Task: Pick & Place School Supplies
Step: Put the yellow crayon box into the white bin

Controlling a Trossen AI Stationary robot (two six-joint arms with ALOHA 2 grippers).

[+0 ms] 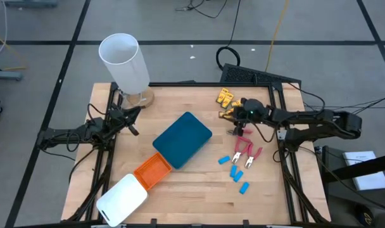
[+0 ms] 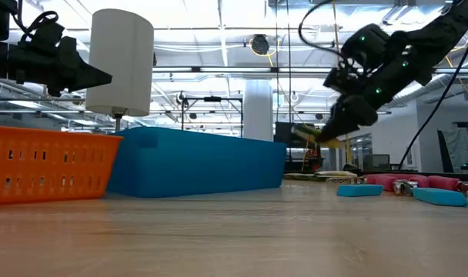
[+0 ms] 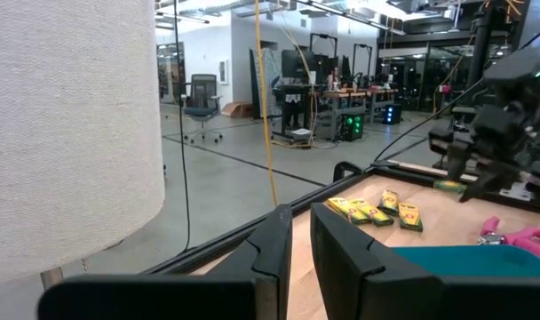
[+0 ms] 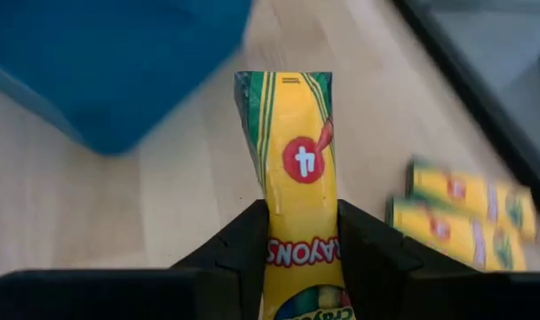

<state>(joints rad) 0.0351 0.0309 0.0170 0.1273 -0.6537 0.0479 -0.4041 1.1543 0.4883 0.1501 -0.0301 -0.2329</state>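
A yellow crayon box is held lengthwise in the clamped right gripper, centre frame. It is judged light, thin-walled and crushable, best pinched across its narrow sides. The left gripper is kept slightly open and empty.

Both arms matte black, jointed, with loose black cables running along the links. Right gripper: two flat, blocky black fingers. A green status light glows on its wrist housing. Left gripper: same black slab fingers.
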